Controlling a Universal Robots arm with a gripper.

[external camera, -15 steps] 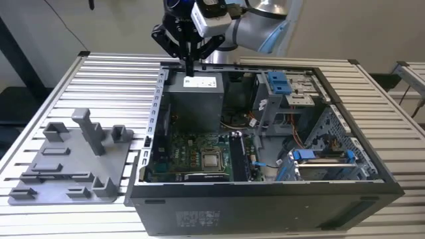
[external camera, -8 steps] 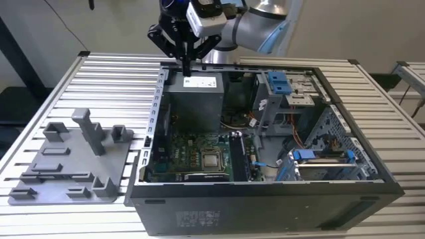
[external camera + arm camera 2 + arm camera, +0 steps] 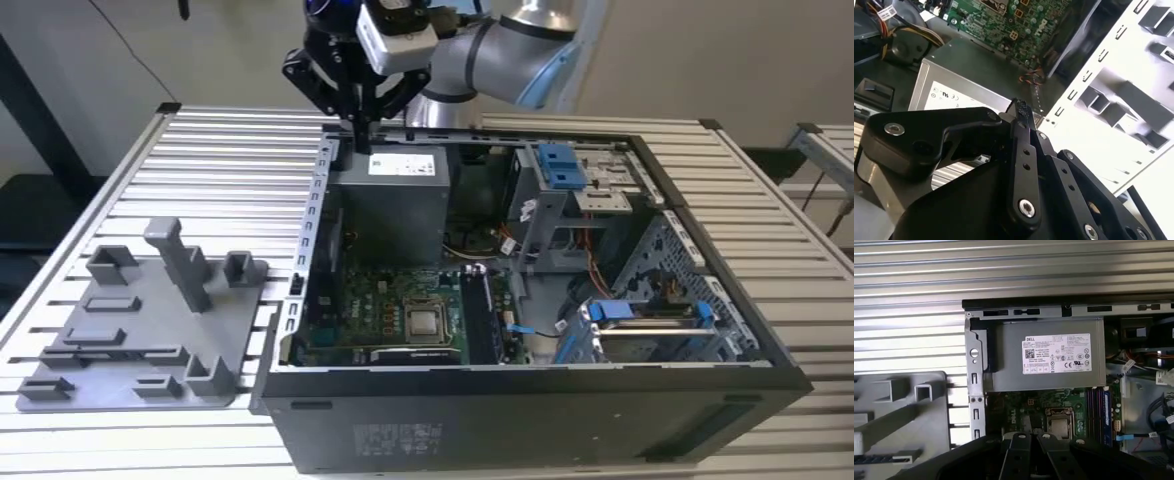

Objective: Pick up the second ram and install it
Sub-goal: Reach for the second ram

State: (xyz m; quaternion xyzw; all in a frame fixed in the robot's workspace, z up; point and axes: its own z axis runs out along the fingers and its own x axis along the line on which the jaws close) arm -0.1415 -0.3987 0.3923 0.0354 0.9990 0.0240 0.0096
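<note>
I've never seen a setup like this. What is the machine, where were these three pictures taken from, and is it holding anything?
It is a robot arm with a two-fingered gripper on its end. The exterior view comes from a camera off the arm, looking at a slatted table. Both wrist views come from cameras riding on the arm, so black gripper parts show in them. On the table sit an open computer case and, on the exterior view's left, a grey tray. The gripper hangs above the case's power supply, fingers shut, nothing seen between them. In the first wrist view a blue ram appears to stand in a slot on the green board.
</note>
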